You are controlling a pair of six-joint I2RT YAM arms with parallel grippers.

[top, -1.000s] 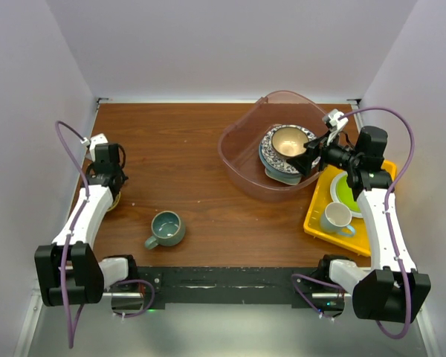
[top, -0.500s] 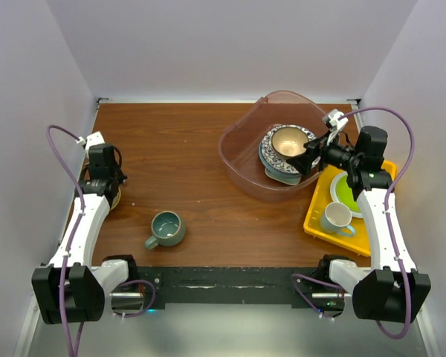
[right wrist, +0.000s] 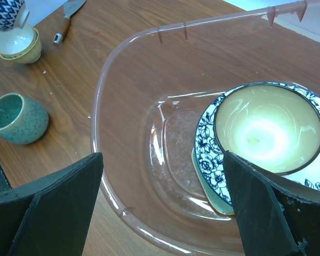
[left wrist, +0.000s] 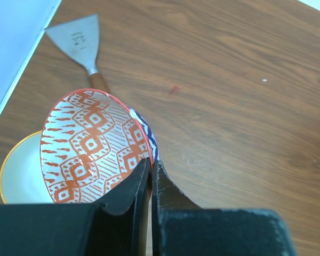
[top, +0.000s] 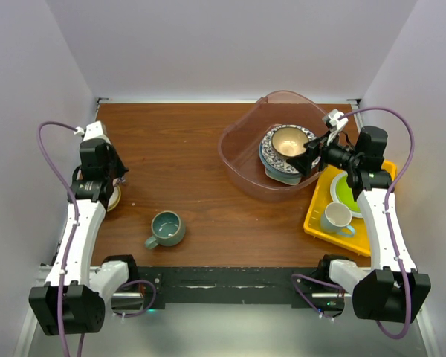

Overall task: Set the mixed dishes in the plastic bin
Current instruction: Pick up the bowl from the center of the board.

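Note:
My left gripper [left wrist: 151,160] is shut on the rim of a bowl [left wrist: 93,144] that is red-patterned inside and blue outside. It holds the bowl tilted above a white bowl with a yellow rim [left wrist: 18,173]. In the top view this gripper [top: 106,182] is near the left wall. The grey-teal mug [top: 167,228] stands on the table. The plastic bin [top: 241,160] holds a blue floral plate [right wrist: 208,154], a mint dish [right wrist: 205,186] and a cream-lined bowl [right wrist: 266,128]. My right gripper [right wrist: 162,154] is open and empty over the bin's near side.
A yellow tray [top: 316,216] at the right holds a lime-green plate [top: 347,195] and a white mug [top: 336,217]. A metal scraper with a wooden handle [left wrist: 80,40] lies near the left wall, beyond the bowls.
My left arm has risen along the left wall with the bowl in its grip. The right arm and the mug have not moved.

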